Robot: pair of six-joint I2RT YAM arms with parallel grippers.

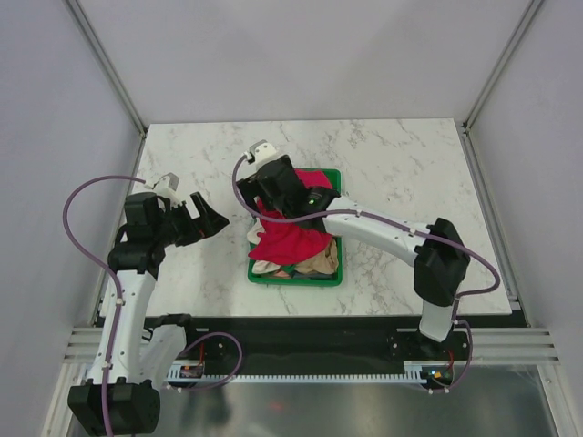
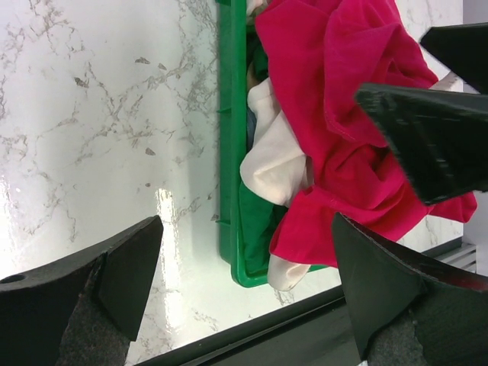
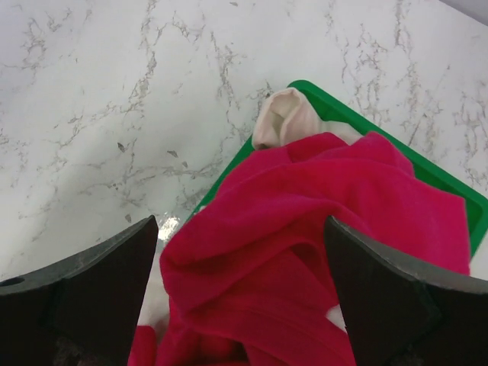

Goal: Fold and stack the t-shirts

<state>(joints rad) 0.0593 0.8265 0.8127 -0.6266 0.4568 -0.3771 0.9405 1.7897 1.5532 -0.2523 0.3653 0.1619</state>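
The t-shirts lie heaped in a green tray (image 1: 297,280) at the table's middle. A crimson-red one (image 1: 290,240) is on top, with a cream one (image 1: 263,267) and a tan one (image 1: 322,262) under it. My right gripper (image 1: 262,202) hangs open over the tray's rear left. In the right wrist view its jaws (image 3: 240,282) stand wide on either side of a raised red fold (image 3: 305,229), not closed on it. My left gripper (image 1: 211,218) is open over bare table left of the tray. Its wrist view (image 2: 248,267) shows the tray's near corner (image 2: 229,152) and the cream shirt (image 2: 274,164).
Marble tabletop (image 1: 383,164) surrounds the tray, bounded by grey enclosure walls and frame posts. A black rail (image 1: 301,332) runs along the near table edge. My right gripper's black fingers (image 2: 427,137) reach into the left wrist view above the red shirt (image 2: 343,114).
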